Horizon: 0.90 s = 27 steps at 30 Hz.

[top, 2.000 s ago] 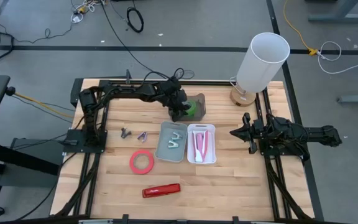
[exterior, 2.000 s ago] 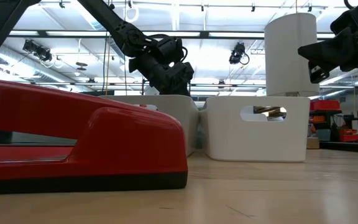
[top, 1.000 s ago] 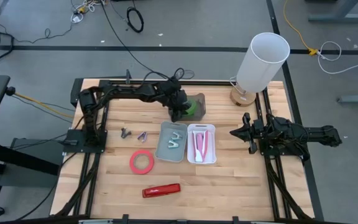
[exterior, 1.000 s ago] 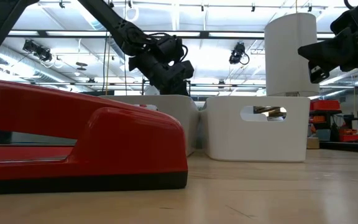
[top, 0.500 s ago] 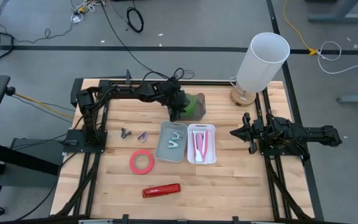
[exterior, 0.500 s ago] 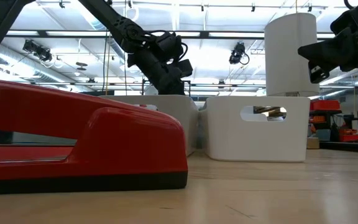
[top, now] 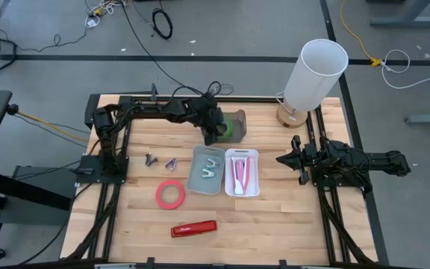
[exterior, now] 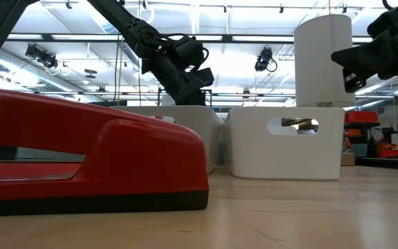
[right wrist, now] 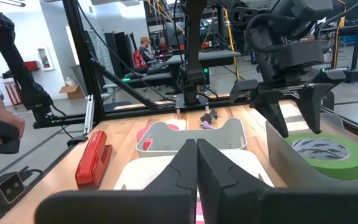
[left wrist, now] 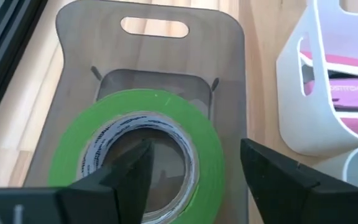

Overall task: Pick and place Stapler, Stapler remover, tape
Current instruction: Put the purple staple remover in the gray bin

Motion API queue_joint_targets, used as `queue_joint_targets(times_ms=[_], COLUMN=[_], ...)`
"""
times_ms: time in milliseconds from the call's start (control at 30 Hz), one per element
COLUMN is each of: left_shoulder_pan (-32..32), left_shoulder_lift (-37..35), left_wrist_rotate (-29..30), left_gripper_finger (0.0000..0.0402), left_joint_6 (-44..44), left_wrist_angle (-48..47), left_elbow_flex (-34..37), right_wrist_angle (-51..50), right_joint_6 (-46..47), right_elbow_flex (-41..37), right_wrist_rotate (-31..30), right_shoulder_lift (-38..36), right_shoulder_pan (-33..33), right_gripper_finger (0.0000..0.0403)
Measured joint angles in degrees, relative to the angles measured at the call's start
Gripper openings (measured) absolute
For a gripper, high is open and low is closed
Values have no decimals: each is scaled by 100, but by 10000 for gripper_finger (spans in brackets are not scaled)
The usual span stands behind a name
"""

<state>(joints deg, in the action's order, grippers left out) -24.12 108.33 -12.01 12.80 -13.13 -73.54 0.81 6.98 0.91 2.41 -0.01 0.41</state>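
The left gripper's (left wrist: 191, 180) fingers (left wrist: 132, 177) are spread wide above the green roll of tape (left wrist: 143, 146), which lies flat in a translucent grey bin (left wrist: 160, 59) at upper centre of the overhead picture; one finger hangs over the roll's hole, apparently just after letting it go. The right gripper (right wrist: 196, 163), fingers pressed together, waits at right. Lower down the wooden desk (top: 275, 217), the red stapler (top: 194, 228) and a red tape ring (top: 170, 194) lie outside the white trays (top: 242, 179).
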Motion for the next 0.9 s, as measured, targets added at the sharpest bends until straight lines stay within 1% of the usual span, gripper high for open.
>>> queue_joint_targets(times_ms=[133, 367, 900], left_shoulder_pan=[0, -1, -4], left_shoulder_lift=[-60, -366, -1373], left_wrist_rotate=[3, -1, 21], left_gripper_finger=[255, 248, 243], left_joint_6=[-160, -169, -164], left_wrist_angle=[-63, -249, -1414], left_elbow_flex=[0, -4, -4], right_wrist_angle=[1, 1, 0], right_joint_6=[0, 0, 0], right_elbow_flex=[0, 0, 0], right_wrist_rotate=[1, -2, -15], right_shoulder_lift=[0, 0, 0], right_shoulder_pan=[1, 0, 2], right_gripper_finger=[4, 4, 4])
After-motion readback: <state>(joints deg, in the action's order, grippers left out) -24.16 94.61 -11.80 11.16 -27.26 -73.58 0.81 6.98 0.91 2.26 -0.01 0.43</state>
